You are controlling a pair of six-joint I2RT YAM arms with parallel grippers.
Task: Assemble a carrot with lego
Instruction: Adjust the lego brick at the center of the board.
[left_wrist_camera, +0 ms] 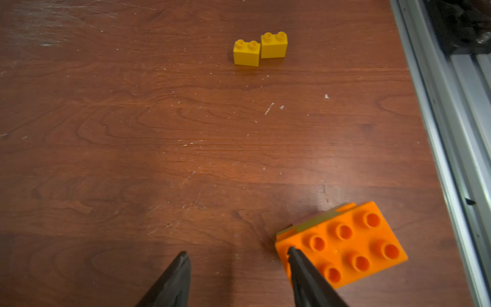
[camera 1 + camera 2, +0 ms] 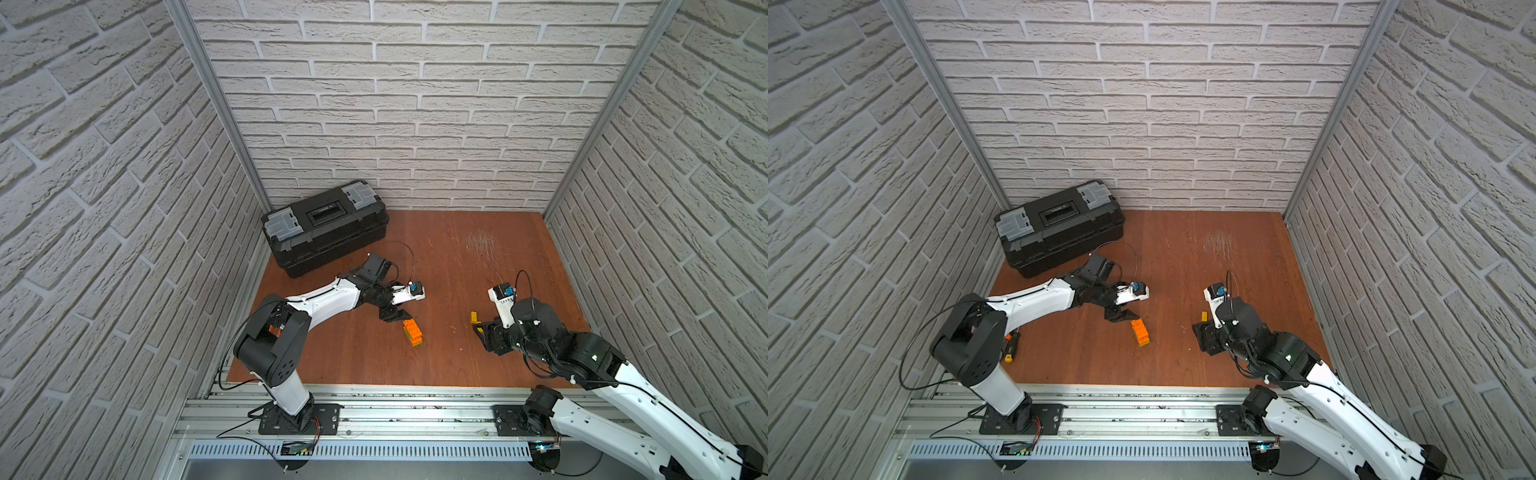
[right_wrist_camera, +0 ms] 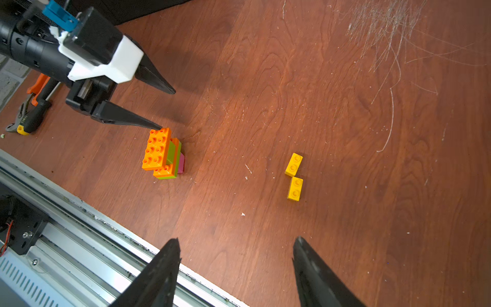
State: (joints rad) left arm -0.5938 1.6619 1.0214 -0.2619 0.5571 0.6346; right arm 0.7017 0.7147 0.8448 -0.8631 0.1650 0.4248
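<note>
The carrot (image 2: 413, 332) (image 2: 1140, 331) is a stack on the wooden table with a long orange brick on top, lime-green and orange layers under it and a pink brick (image 3: 181, 163) lowest. My left gripper (image 1: 237, 251) (image 3: 167, 110) is open, with only bare table between its fingers. One fingertip (image 1: 292, 252) rests at a corner of the stack's top orange brick (image 1: 342, 244). Two loose yellow lego bricks (image 3: 293, 164) (image 3: 295, 189) lie side by side to the right of the stack. My right gripper (image 3: 236, 239) hangs open and empty just short of them.
A black toolbox (image 2: 324, 226) stands at the back left against the wall. Orange-handled pliers (image 3: 37, 87) and a black-handled tool lie near the left arm's base. An aluminium rail (image 2: 374, 411) runs along the table's front edge. Brick-patterned walls close in three sides.
</note>
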